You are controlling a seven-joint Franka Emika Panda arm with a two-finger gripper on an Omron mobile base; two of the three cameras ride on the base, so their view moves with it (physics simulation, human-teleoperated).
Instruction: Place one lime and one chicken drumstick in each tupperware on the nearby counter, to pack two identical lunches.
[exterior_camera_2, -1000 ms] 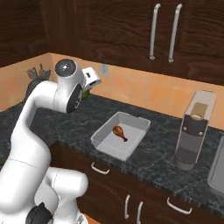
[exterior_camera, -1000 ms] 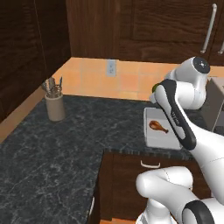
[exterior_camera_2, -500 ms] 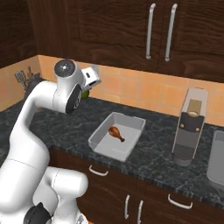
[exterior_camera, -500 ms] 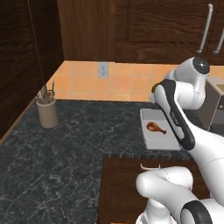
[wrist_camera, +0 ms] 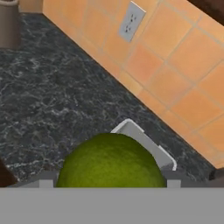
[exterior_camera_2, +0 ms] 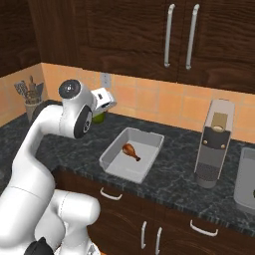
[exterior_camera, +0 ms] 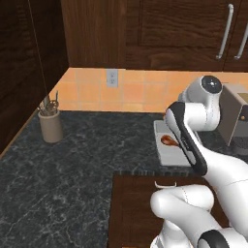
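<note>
My gripper (exterior_camera_2: 100,114) is shut on a lime (exterior_camera_2: 98,118) and hovers above the counter (exterior_camera_2: 169,184), left of a grey tupperware (exterior_camera_2: 112,160). The hand view looks over the green lime (wrist_camera: 109,162) toward a corner of that tupperware (wrist_camera: 146,143). A chicken drumstick (exterior_camera_2: 130,151) lies inside the tupperware. In the left base view the same drumstick (exterior_camera: 168,140) shows in the tupperware (exterior_camera: 161,151), partly behind my arm.
A utensil holder (exterior_camera: 50,127) stands at the counter's far left corner, also seen as (exterior_camera_2: 31,107). A coffee machine (exterior_camera_2: 214,149) rises right of the tupperware, with a second grey tupperware (exterior_camera_2: 247,179) beyond it. A wall outlet (wrist_camera: 130,21) sits on the orange tiles.
The whole picture has shifted a little, so the base has moved. The gripper keeps hold of the lime, and the drumstick still lies in the tupperware.
</note>
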